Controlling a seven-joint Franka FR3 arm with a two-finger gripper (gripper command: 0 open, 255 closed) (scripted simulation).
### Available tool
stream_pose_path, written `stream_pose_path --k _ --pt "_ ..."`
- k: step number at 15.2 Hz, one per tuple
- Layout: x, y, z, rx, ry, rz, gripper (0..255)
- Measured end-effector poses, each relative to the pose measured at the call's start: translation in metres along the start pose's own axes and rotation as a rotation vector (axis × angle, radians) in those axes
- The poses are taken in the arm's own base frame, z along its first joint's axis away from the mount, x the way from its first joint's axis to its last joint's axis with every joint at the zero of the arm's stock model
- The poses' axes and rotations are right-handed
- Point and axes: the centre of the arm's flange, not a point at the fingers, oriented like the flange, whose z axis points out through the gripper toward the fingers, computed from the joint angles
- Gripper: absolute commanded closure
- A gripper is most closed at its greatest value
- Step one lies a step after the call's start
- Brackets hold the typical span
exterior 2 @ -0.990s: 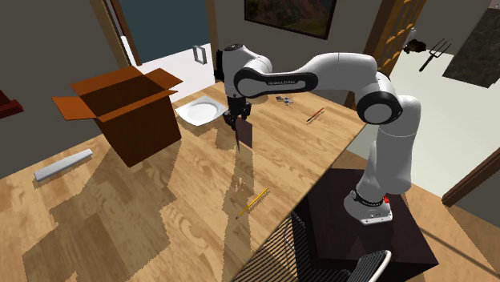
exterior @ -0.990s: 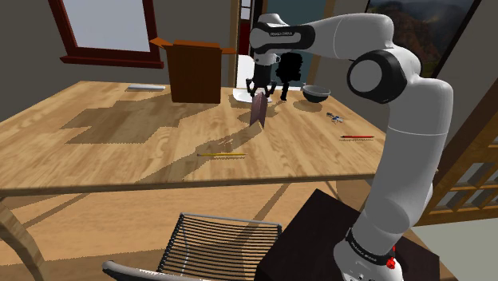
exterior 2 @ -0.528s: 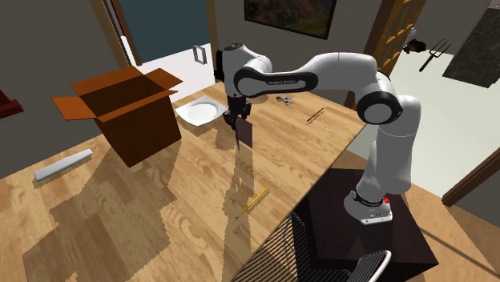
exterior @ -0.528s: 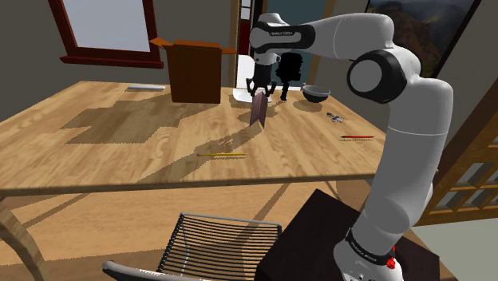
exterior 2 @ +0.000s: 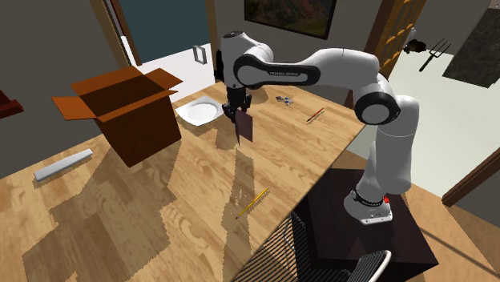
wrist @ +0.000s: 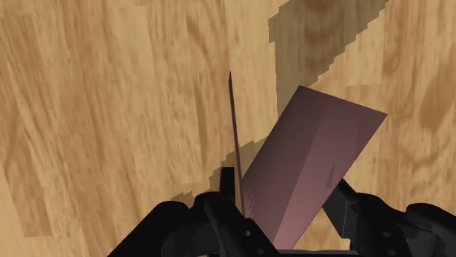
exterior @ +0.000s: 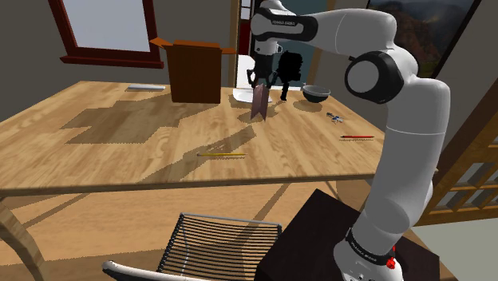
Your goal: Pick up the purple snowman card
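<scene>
The gripper [exterior: 262, 81] is partly open on the top edge of the card [exterior: 259, 104], a dull purple folded sheet clasped between its two fingers [wrist: 225, 186]. In the shoulder view the card hangs at 6 o'clock from the gripper, upright, over the table [exterior: 120, 152] and apparently clear of the wood. The wrist view has its two leaves splayed, one edge-on, the other fanning outward. From the card, the box [exterior: 195, 72] lies at 10 o'clock, the bowl [exterior: 316, 93] at 3, the pencil [exterior: 222, 154] at 7.
</scene>
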Motion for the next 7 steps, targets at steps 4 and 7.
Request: stream_pose_path --k 4,7 --pt "0.0 -0.001 -0.021 0.0 0.0 0.0 255" --pt "0.0 0.001 -0.034 0.0 0.0 0.0 255"
